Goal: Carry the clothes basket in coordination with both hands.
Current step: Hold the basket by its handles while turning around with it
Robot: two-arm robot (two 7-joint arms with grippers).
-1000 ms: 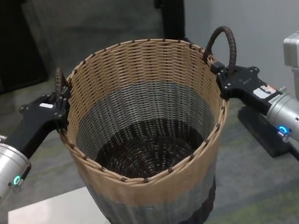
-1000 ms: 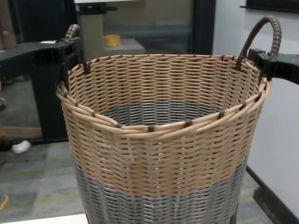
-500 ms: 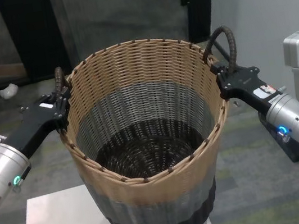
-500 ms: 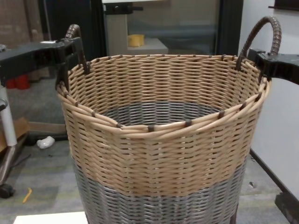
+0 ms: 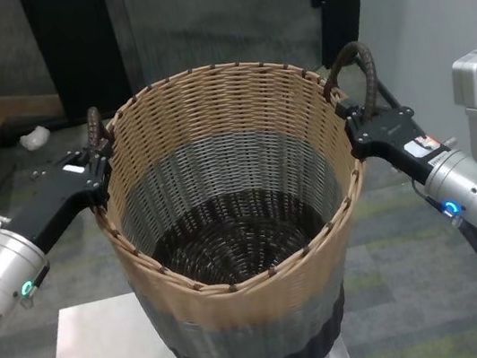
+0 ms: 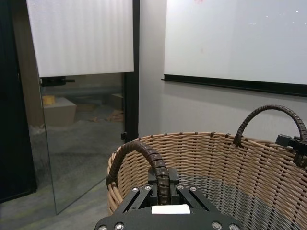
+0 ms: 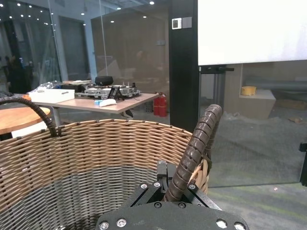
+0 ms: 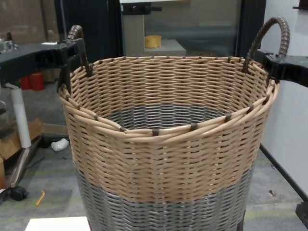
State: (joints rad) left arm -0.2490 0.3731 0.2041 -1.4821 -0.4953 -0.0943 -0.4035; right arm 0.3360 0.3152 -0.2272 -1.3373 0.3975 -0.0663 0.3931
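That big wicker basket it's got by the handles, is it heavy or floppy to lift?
Probably light: the clothes basket looks empty inside. Likely fairly stiff, since its woven rim stays round with the left claw and right claw each on a handle. Tall and narrower at the base, it might tip if pushed.

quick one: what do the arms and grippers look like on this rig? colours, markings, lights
Both alike. Left gripper and right gripper have flat matte-black angular bodies dotted with silver screw heads, each bearing a small white label. Behind them, the left wrist and right wrist are rounded silver-grey joints, each with a small glowing ring light, green-cyan on the left, blue on the right. Boxy silver-grey links sit farther back.
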